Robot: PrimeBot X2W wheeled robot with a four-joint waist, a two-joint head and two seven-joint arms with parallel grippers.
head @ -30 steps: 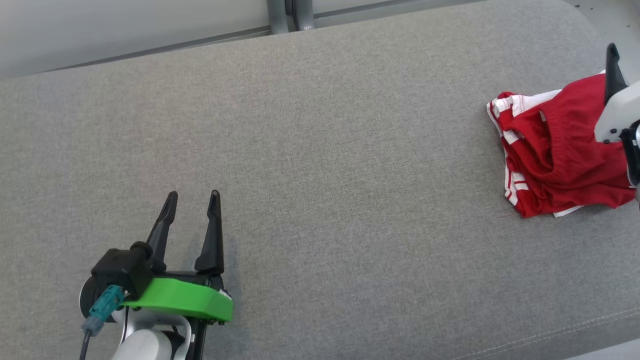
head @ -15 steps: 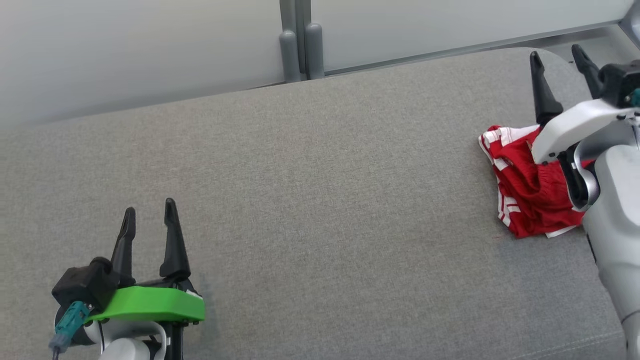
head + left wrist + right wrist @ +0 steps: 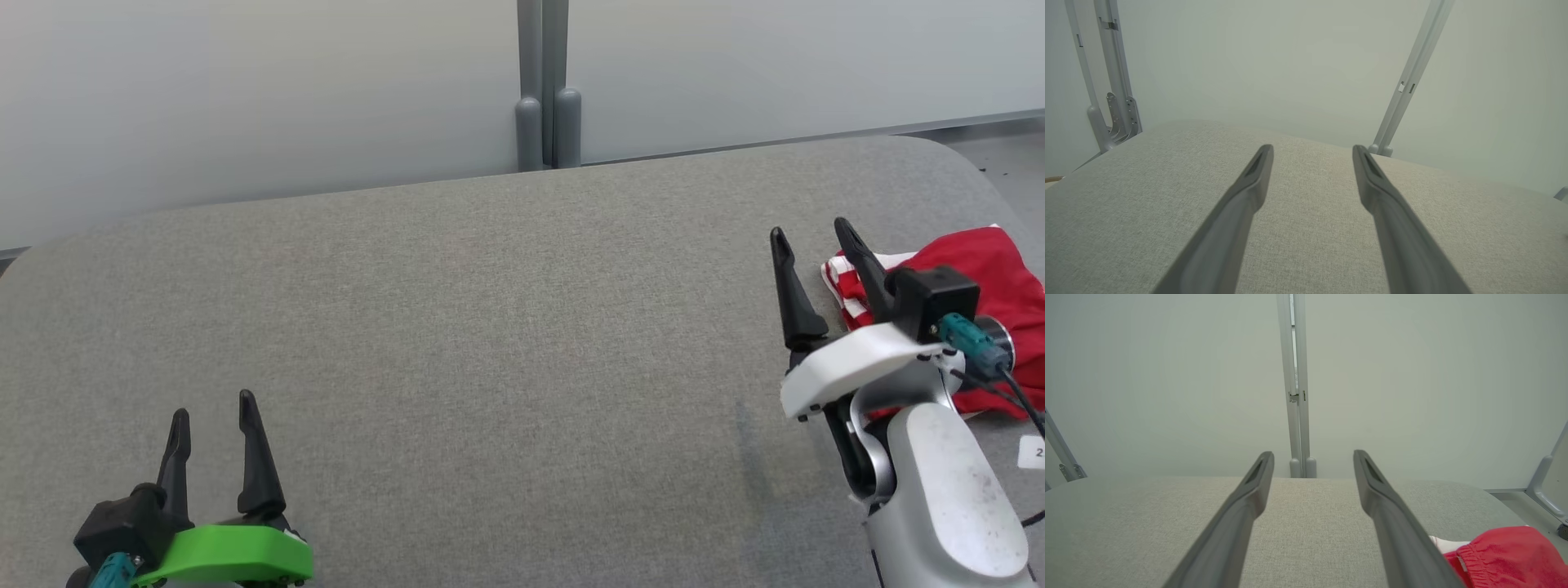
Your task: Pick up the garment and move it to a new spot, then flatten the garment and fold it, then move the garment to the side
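The garment [image 3: 992, 265] is a pair of red shorts with white stripes along one side; it lies in a compact, folded bundle, not spread flat; it rests on the grey padded surface [image 3: 490, 327], far off to my right, near that surface's rounded far corner; its striped edge faces the middle of the surface; part of its near side is hidden in my head view; my right wrist view shows its gathered elastic waistband and a sliver of white.

one garment [image 3: 994, 260], two grippers [image 3: 212, 403] [image 3: 808, 226]
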